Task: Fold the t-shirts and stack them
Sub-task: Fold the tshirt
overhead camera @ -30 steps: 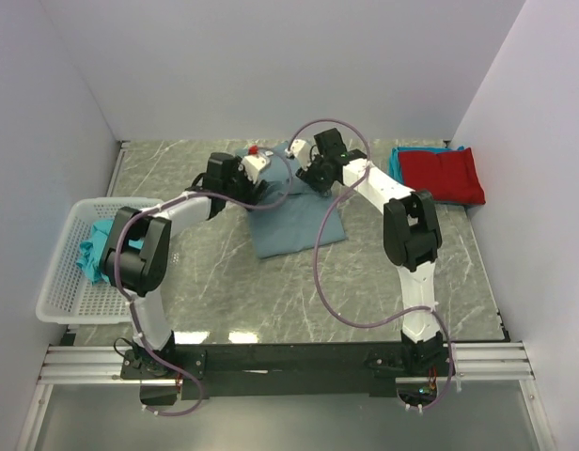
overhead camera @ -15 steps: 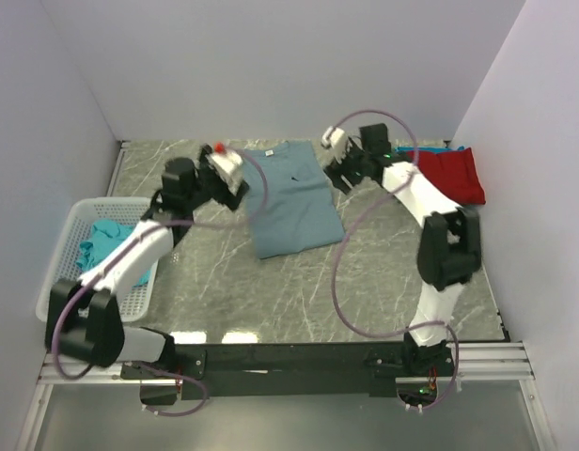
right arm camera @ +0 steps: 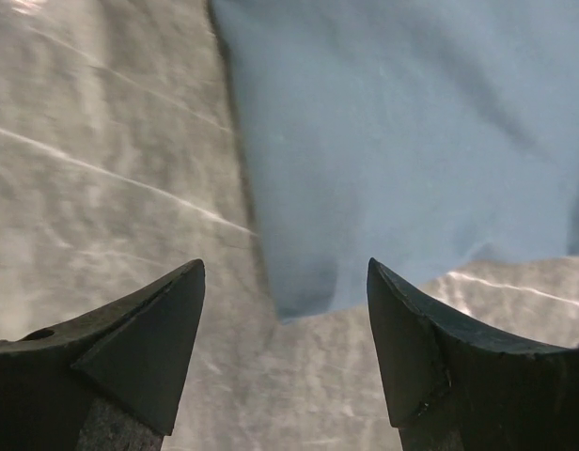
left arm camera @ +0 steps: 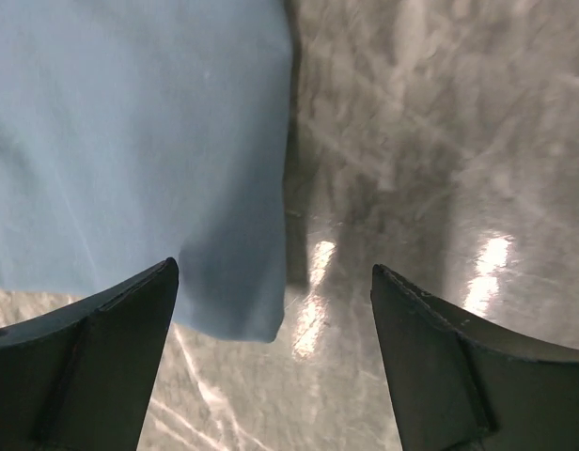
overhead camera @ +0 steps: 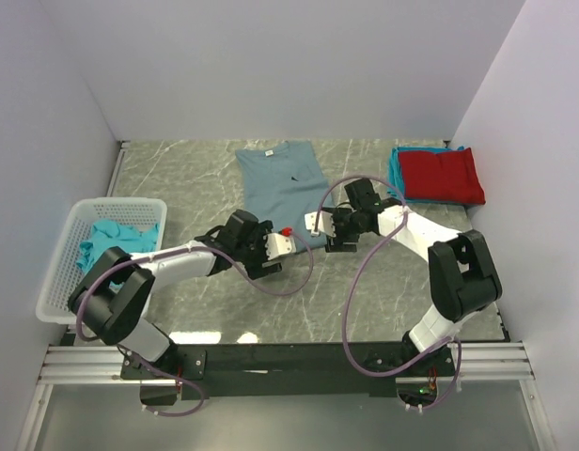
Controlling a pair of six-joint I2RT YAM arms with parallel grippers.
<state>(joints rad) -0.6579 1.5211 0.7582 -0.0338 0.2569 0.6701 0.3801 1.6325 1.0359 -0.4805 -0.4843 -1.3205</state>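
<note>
The slate blue-grey t-shirt [overhead camera: 282, 186] lies flat in the middle of the table, collar at the far end, sleeves tucked in. My left gripper [overhead camera: 262, 248] is open at its near left corner. In the left wrist view that corner [left arm camera: 235, 301] lies low between the wide-apart fingers [left arm camera: 101, 357]. My right gripper [overhead camera: 328, 235] is open at the near right corner. In the right wrist view the cloth [right arm camera: 402, 141] ends in a corner between the fingertips [right arm camera: 158, 329], untouched. A folded red t-shirt [overhead camera: 443, 175] rests on a teal one [overhead camera: 395, 165] at the far right.
A white basket [overhead camera: 62, 254] at the left edge holds a crumpled teal t-shirt [overhead camera: 111, 241]. White walls close the table on three sides. Purple cables loop from both arms above the marble top [overhead camera: 365, 291].
Both grippers let go of the blue-grey t-shirt at its far end, opened, and drew back to its near corners. The shirt now lies spread out flat.
</note>
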